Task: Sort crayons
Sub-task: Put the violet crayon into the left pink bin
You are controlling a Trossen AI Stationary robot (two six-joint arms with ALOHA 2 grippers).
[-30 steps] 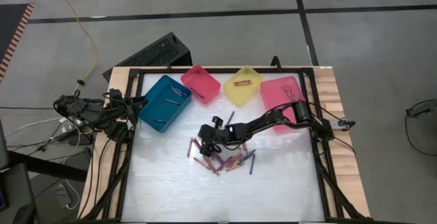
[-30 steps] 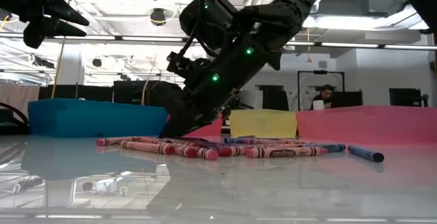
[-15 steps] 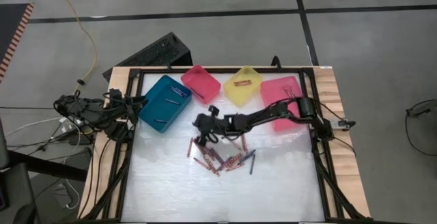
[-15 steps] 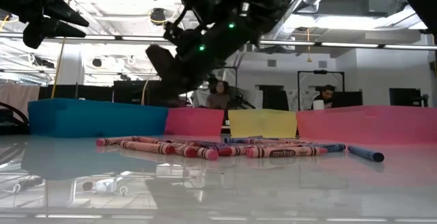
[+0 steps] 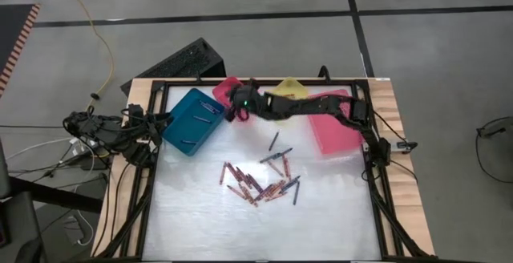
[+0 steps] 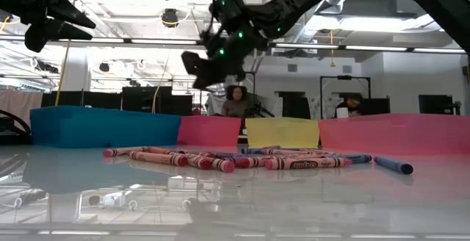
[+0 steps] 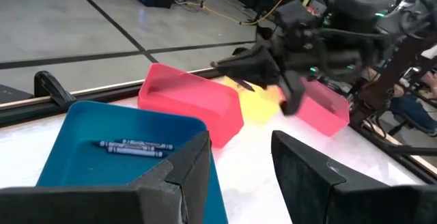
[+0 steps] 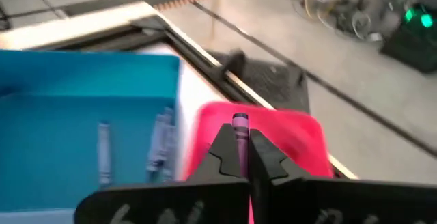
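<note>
1. At the far left edge of the surface, the left gripper (image 5: 164,119) waits beside the teal bin (image 5: 192,120). Its dark, blocky jaws stand apart and hold nothing.
2. The teal bin is a smooth plastic rectangle with low walls. A few thin crayon sticks lie on its floor.
3. Next along the far edge sits a small pink bin (image 5: 235,96), also glossy plastic with rounded corners.
4. The right gripper (image 5: 230,111) hangs above this small pink bin, its dark arm stretched in from the right side. Its jaws are closed on a purple crayon (image 8: 240,138), a thin paper-wrapped stick that pokes out past the fingertips.
5. A yellow bin (image 5: 285,101) follows, then a larger pink bin (image 5: 333,131), both partly covered by the arm.
6. The surface (image 5: 192,215) is white and shiny, framed by black rails on a pale wooden base.
7. The crayons (image 5: 260,183) lie in a loose scatter near the middle of the surface. Most are red or pink short sticks, with a few dark blue-grey ones at the right of the pile.
</note>
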